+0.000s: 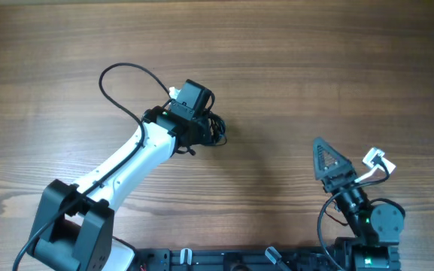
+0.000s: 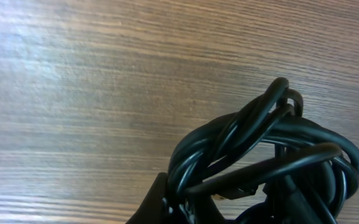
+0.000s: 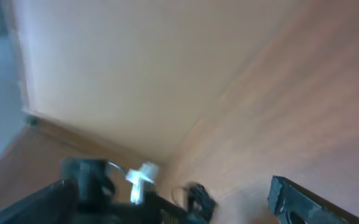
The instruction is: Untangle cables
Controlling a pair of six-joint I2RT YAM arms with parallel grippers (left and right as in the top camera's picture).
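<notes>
The cables (image 1: 218, 129) are a small knot of thin black cords held above the wooden table, just right of the left arm's tip. In the left wrist view the knot (image 2: 260, 143) fills the lower right as glossy black loops. My left gripper (image 1: 206, 125) is at the knot, and its dark finger (image 2: 160, 202) presses against the cords, so it looks shut on them. My right gripper (image 1: 322, 150) hovers apart at the right, empty. Both its fingers show, far apart, so it looks open. The knot appears blurred in the right wrist view (image 3: 201, 200).
A thicker black wire (image 1: 122, 75) belonging to the left arm loops over the table at the upper left. The white left arm (image 1: 126, 162) slants from the bottom left. The arm bases (image 1: 277, 260) line the front edge.
</notes>
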